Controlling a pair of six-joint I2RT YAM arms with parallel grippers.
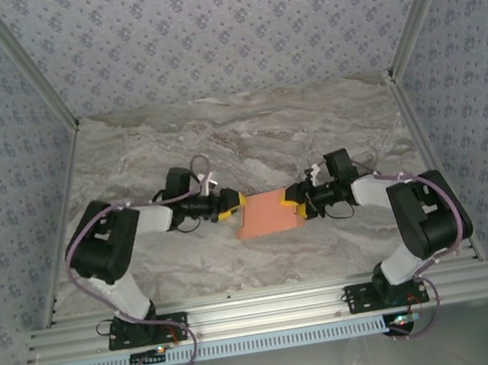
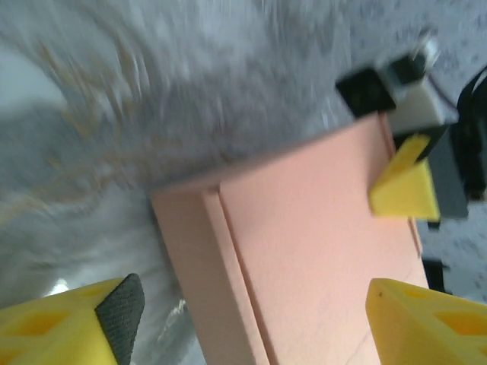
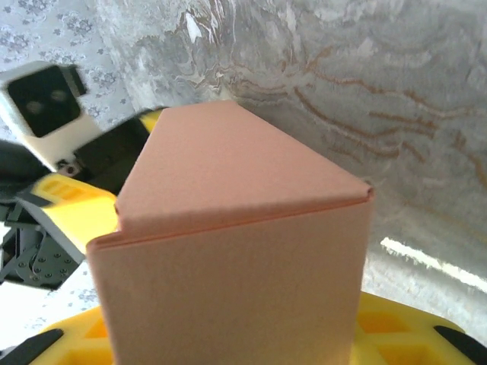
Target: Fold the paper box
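Note:
The paper box [image 1: 265, 213] is a folded salmon-orange card box lying at the table's middle between both arms. My left gripper [image 1: 229, 207] is at its left end and stands open. In the left wrist view its yellow fingers [image 2: 426, 319] sit wide on either side of the box [image 2: 304, 228] without touching it. My right gripper [image 1: 295, 201] is at the box's right edge. One of its yellow fingers [image 2: 403, 186] lies on the top face. In the right wrist view the box [image 3: 236, 251] stands between that gripper's [image 3: 236, 342] jaws, gripped.
The marble-patterned tabletop [image 1: 219, 140] stretches behind the box. Patterned walls enclose the left, right and back. An aluminium rail [image 1: 263, 313] with both arm bases runs along the near edge.

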